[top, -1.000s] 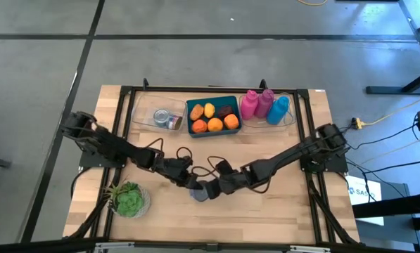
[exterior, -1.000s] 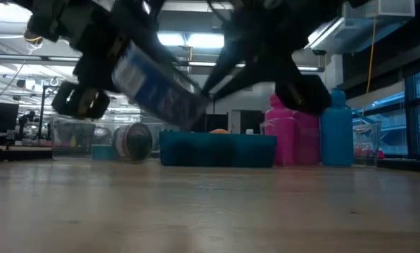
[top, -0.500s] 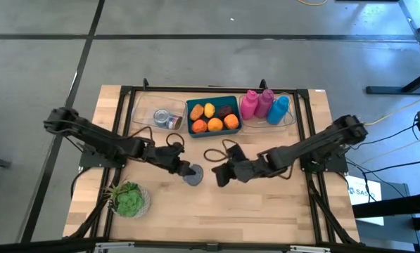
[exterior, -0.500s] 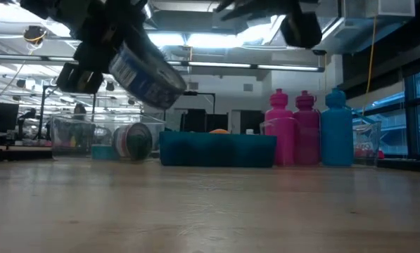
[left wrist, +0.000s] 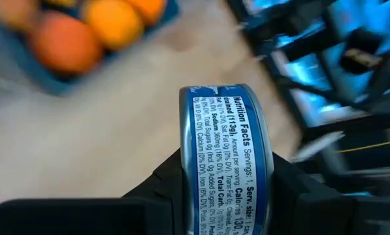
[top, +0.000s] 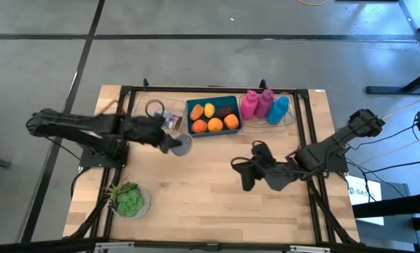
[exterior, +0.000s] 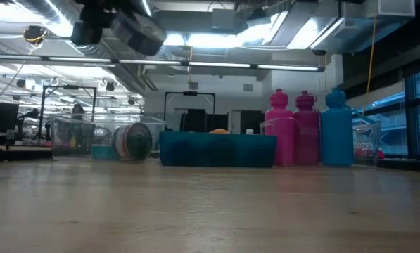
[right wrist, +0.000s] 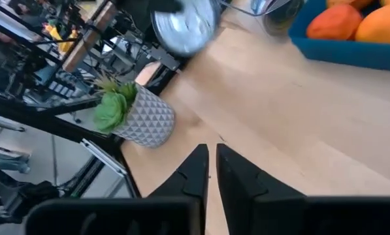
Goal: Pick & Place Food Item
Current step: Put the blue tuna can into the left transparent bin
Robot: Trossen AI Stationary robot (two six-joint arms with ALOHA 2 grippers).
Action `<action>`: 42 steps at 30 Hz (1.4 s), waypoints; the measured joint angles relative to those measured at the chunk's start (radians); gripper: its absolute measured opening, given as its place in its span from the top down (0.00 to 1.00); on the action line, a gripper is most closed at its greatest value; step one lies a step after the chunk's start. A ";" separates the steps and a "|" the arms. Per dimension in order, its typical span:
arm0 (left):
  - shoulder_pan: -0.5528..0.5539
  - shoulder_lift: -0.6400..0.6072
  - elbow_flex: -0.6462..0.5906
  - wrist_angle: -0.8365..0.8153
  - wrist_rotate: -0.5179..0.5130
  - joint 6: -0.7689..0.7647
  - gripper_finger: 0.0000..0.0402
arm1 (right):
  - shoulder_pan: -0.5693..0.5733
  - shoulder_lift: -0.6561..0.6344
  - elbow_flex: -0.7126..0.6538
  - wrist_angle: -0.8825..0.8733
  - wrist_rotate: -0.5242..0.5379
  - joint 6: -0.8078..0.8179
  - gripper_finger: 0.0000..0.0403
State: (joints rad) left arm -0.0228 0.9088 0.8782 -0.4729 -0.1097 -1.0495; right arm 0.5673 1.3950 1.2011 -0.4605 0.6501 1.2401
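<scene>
Now that the can (top: 182, 144) has been carried from the middle of the table toward the back, it hangs in the air just beside the left end of the blue tray (top: 191, 129), near the clear bin (top: 143, 119) where another can (exterior: 131, 141) lies on its side. The left gripper (top: 173, 143) clamps it by the rim, jaws narrowed onto its flat ends, and its wrist view shows the printed label (left wrist: 228, 163) edge-on between the dark fingers (left wrist: 172, 189). Seen from table height, the can (exterior: 141, 31) rides high above the wood, well clear of everything.

A second ago both arms met over the can at the table's centre; since then the right gripper (top: 246, 176) has drawn back to the right half of the table, with its jaws nearly shut and nothing between them. That reads as a handover finished: the left arm alone has the load.

Judging by the heading, the clear bin is the likely target, so the placing step looks close. Mixed produce fills the tray, three bottles (top: 263, 104) stand behind on the right, and the potted plant (top: 129, 199) sits well apart at the front left.
</scene>
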 joint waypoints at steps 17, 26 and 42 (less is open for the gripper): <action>0.567 0.030 0.240 -0.642 -0.197 0.294 0.71 | 0.158 -0.029 0.000 -0.111 0.128 0.147 0.98; 0.815 0.181 0.231 -0.623 -0.059 0.384 0.71 | 0.281 -0.050 -0.001 -0.192 0.295 0.254 0.98; 0.890 0.403 0.231 -0.627 -0.112 0.488 0.71 | 0.351 -0.141 -0.001 -0.532 0.232 0.361 0.99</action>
State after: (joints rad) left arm 0.8671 1.3113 1.1090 -1.0995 -0.2213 -0.5619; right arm 0.9184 1.2542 1.2003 -0.9923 0.8824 1.6009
